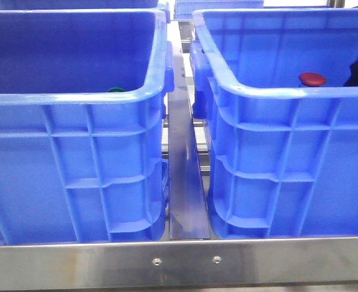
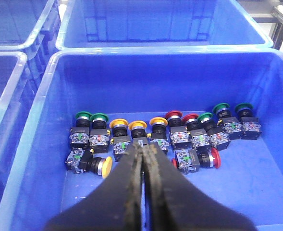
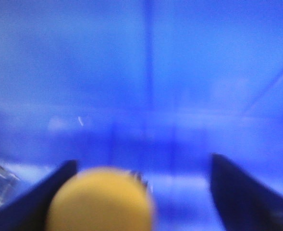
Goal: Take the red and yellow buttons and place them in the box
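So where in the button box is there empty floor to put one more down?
The crate floor is bare beside the tipped red button, toward the side wall. The strip between the button row and the front wall is also free. The row from the green button across is crowded.

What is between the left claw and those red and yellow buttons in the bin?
Nothing visible. The left gripper, fingers closed together, hangs above the row of yellow buttons and red buttons in the blue crate; only open air lies between them.
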Motion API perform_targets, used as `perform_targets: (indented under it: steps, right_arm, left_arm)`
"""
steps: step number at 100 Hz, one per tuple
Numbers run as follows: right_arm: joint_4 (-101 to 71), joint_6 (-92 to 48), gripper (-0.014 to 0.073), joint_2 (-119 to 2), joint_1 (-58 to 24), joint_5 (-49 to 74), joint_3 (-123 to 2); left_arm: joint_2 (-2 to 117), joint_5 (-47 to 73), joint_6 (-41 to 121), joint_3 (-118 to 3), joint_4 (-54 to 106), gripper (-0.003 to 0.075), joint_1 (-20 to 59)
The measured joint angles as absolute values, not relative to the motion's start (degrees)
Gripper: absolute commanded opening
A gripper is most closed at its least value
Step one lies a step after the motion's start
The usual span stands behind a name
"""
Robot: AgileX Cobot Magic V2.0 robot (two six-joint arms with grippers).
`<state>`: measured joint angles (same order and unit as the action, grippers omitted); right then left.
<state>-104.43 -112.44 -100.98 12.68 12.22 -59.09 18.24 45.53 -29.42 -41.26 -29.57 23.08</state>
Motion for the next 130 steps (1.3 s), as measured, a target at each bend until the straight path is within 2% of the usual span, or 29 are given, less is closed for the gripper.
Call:
perform_targets:
  steps: [26,50,88,114,123,130]
  right_arm:
    - [-104.4,-112.3,0.0622,-91.6,12.7,12.2,-56.0]
    - [-104.4,-109.6,0.0622,-78.2,11.9,12.9,-48.7]
    - [-104.4,-107.5,0.0622,-54.7,0.4,3.0,-37.5]
    - [-104.5,-107.5,0.0622,-38.0,-0.9,0.6,-30.8]
    - [-104.5,-107.5,0.0601,-32.8,-0.9,0.6,-28.9]
    - [-104.6,-107.5,0.0548,-29.9,-0.9,0.6,-27.4]
  left_arm:
    - [18.2,45.5,-29.4,-41.3,-29.6,-0.002,23.1]
    - [18.2,45.5,-29.4,-41.3,-29.6,-0.002,23.1]
    - [18.2,45.5,-29.4,-41.3,-29.6,-0.002,23.1]
    - [18.2,45.4,-29.4,-41.3,-29.6,-0.002,23.1]
    - [18.2,45.4,-29.4,-41.3,-29.6,-0.002,23.1]
    - [18.2,45.4,-29.4,-41.3,-29.6,-0.002,23.1]
